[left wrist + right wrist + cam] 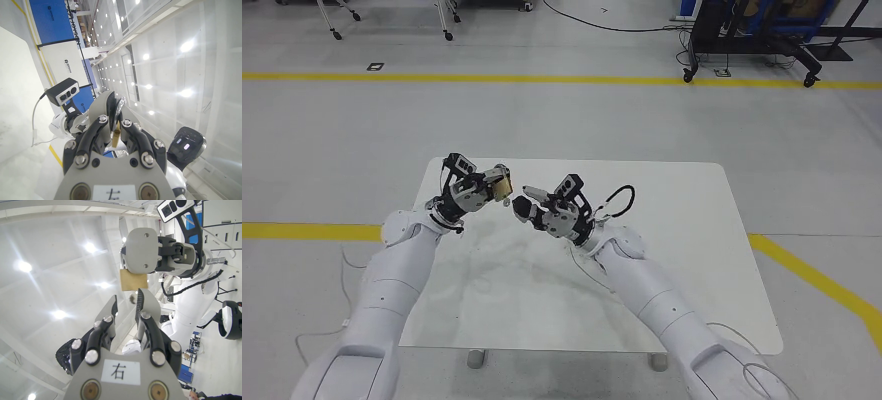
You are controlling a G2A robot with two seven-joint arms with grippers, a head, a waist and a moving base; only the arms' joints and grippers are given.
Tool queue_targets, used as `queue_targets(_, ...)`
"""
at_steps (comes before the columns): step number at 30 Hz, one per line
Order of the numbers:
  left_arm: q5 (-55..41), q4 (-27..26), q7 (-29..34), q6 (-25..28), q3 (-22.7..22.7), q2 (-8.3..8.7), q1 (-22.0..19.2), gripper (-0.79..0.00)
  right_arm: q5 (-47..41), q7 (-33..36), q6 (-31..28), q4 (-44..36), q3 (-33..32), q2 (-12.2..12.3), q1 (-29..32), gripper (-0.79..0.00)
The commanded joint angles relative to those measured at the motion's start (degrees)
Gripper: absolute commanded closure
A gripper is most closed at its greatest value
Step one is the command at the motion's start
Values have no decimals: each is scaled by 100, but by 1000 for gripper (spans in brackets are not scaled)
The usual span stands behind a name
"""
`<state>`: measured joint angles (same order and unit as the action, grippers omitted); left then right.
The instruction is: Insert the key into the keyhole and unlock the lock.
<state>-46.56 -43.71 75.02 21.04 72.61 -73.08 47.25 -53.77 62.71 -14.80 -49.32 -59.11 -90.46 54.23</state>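
My left gripper [494, 184] is raised above the white table [682, 250], shut on a brass padlock [502, 183]. The padlock [133, 282] sticks out sideways from the left gripper's fingers [141, 251]. In the left wrist view its brass edge [115, 139] shows between the shut fingers. A small round metal key head [133, 298] sits just under the padlock's lower edge. My right gripper [127, 296] is open and faces the padlock from close by, with the key head near one fingertip [140, 296]. In the top view the right gripper [521, 201] is right beside the lock.
Both arms meet over the table's far-left part. Yellow floor lines run behind and beside the table. A black wheeled frame [752, 40] stands far back on the right.
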Motion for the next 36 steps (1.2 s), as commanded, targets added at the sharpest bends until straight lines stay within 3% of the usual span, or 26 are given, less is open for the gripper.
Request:
queue_targets(1, 528, -84, -360, 241, -49, 27, 19, 0, 231, -58, -313, -171, -141, 63, 89, -505)
queue_targets(4, 1230, -277, -925, 380, -158, 51, 80, 0, 605, -258, -858, -535, -516, 201, 324, -754)
queue_targets(5, 1627, -367, -1219, 418, -213, 65, 97, 0, 927, -551, -1248, -714, -718, 269, 454, -785)
queue_targets(8, 2619, -839, -2052, 287, -425, 77, 271, 0, 2049, -1614, -2083, -1478, -1247, 440, 1010, -785)
queue_targets(10, 3259, -1234, -2517, -228, -624, 74, 382, 0, 2792, -2430, -2417, -2140, -1600, 522, 1490, -785)
queue_targets(13, 4083, -1767, -2996, -1432, -1038, 36, 499, 0, 3744, -3502, -2524, -3006, -2006, 585, 2116, -785)
queue_targets(15, 4528, -2011, -3040, -2331, -1356, 0, 510, 0, 3744, -3502, -2524, -3006, -2006, 585, 2116, -785)
queue_targets(19, 4878, -2221, -2986, -2988, -1648, -37, 503, 0, 3744, -3502, -2524, -3006, -2006, 585, 2116, -785)
queue_targets(29, 5103, -1838, -2640, -3388, -2142, -163, 262, 0, 3744, -3502, -2524, -3006, -2006, 585, 2116, -785)
queue_targets(30, 5100, -1784, -2618, -3367, -2172, -176, 231, -197, 3744, -3502, -2524, -3006, -2006, 585, 2116, -785)
queue_targets(31, 5102, -1728, -2609, -3350, -2197, -188, 197, -554, 3744, -3502, -2524, -3006, -2006, 585, 2116, -785)
queue_targets(32, 5097, -1683, -2611, -3325, -2216, -200, 168, -785, 3744, -3502, -2524, -3006, -2006, 585, 2116, -785)
queue_targets(36, 5004, -1573, -2540, -3136, -2163, -206, 88, -785, 3744, -3502, -2524, -3006, -2006, 585, 2116, -785)
